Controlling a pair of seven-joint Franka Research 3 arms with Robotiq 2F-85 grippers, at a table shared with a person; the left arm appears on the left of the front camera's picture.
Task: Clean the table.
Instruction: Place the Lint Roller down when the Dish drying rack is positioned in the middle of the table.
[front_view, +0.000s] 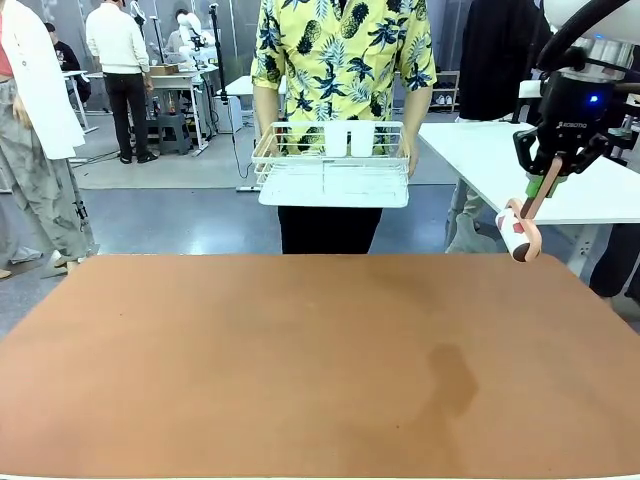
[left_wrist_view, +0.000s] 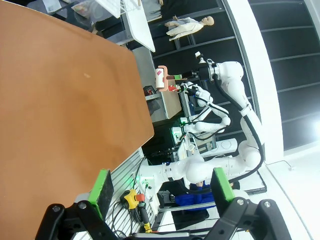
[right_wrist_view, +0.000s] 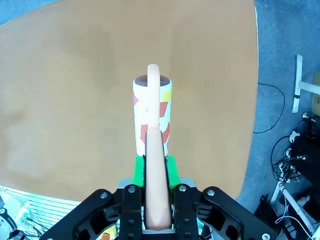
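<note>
Robotics lab, grey floor (front_view: 180, 215), white worktables (front_view: 520, 165), people at benches (front_view: 118, 60) behind, floor cables (right_wrist_view: 277, 150)

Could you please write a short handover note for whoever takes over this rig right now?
Right gripper: shut on the pale pink handle of a lint roller with a white, red and yellow patterned roll, held in the air above the far right corner of the large reddish-brown table.
Left gripper: open and holding nothing, off the table's edge.
Person at the far side holds a white wire dish rack above the floor, off the table.
Done: roller picked up; the rack is off the table.
Left: the roller has not touched the tabletop; a faint darker patch shows right of centre, possibly a stain.
</note>
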